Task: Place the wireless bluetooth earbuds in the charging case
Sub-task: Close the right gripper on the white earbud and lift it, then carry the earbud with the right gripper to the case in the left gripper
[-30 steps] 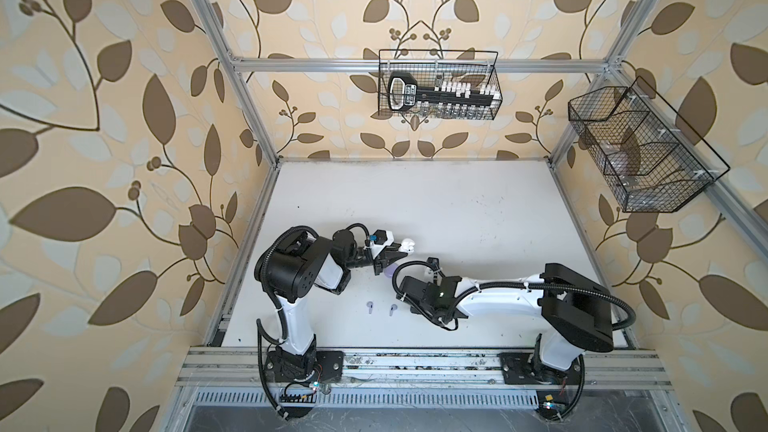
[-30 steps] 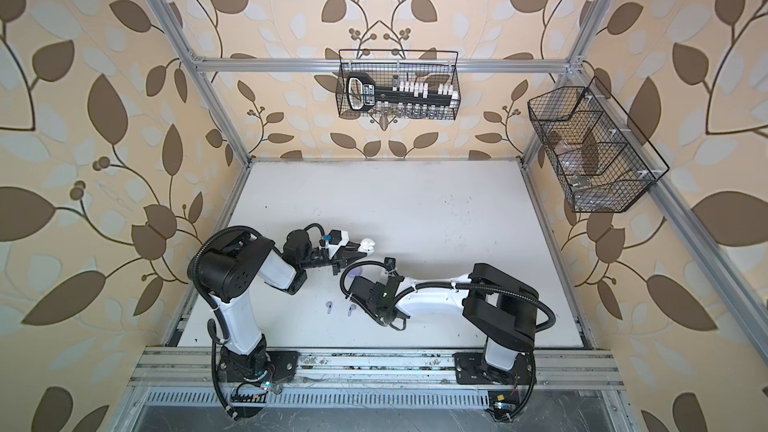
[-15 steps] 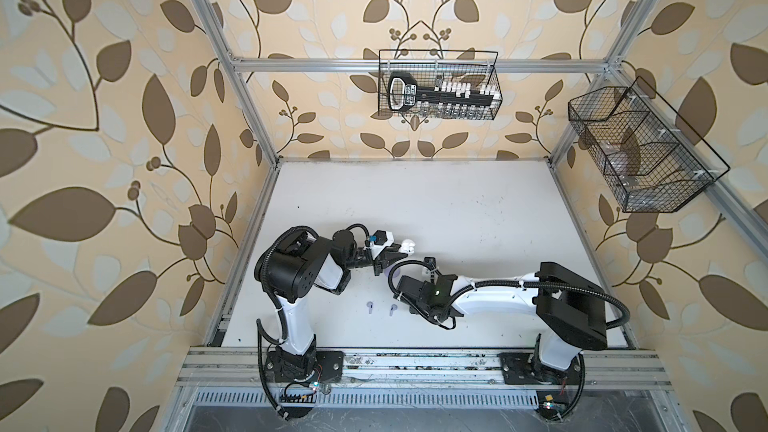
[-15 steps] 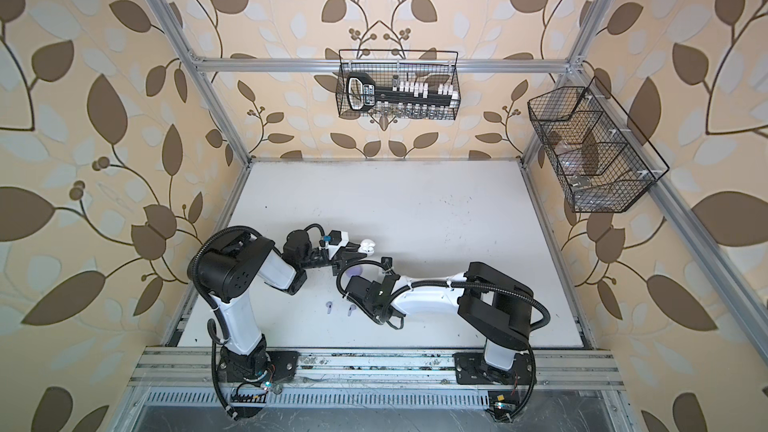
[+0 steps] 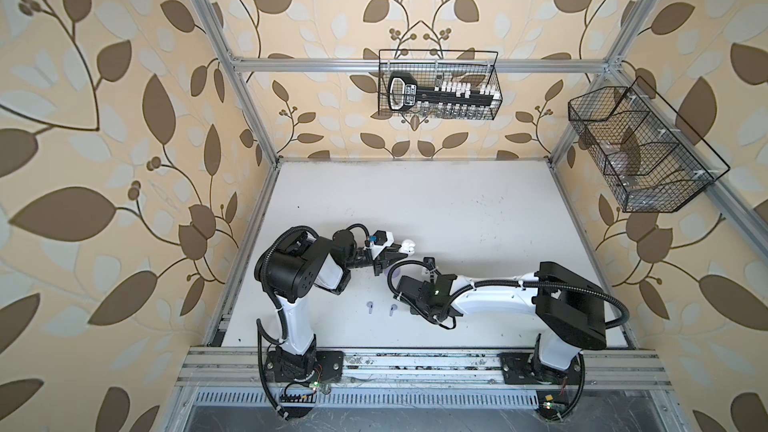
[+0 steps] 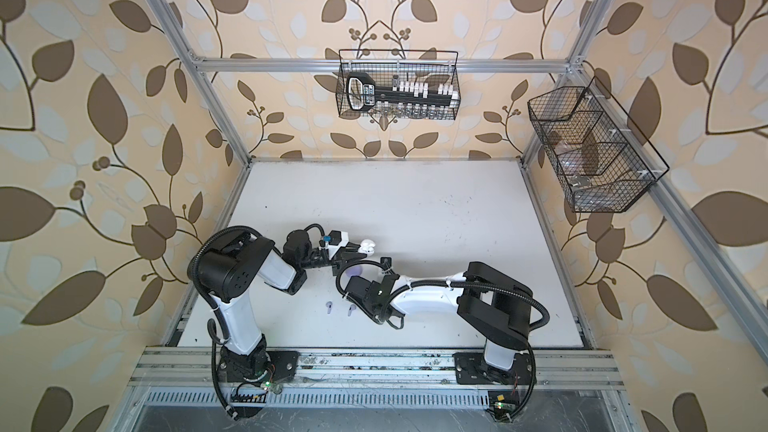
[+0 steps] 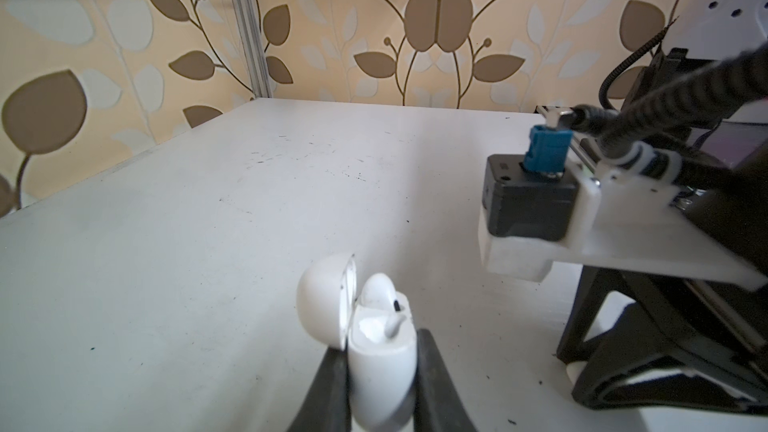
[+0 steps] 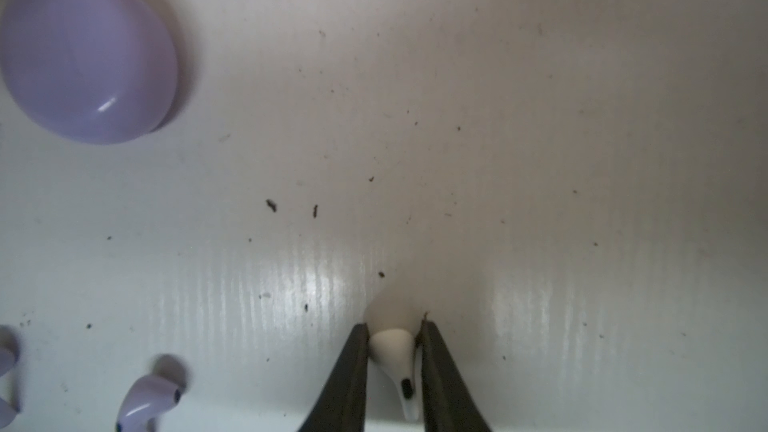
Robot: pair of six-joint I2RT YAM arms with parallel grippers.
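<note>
Leaf-patterned beige wallpaper (image 5: 104, 118) is enclosing a scuffed, speck-dusted white tabletop (image 5: 415, 201), where the left gripper (image 7: 379, 347) is pinching a round white plastic charging case (image 7: 380, 367) between its jaws, lid (image 7: 320, 297) gaping, presumably steadying it for loading; one white earbud (image 7: 376, 288) seems to be sitting inside, though blur is clouding that. The right gripper (image 8: 395, 328) is closing on a small white stemmed earbud (image 8: 395, 353) lying between its jaws, while a shut lavender puck-shaped case (image 8: 87, 56) and two pale lavender stemmed earbuds (image 8: 149, 398) are lying off to one side of those jaws.
</note>
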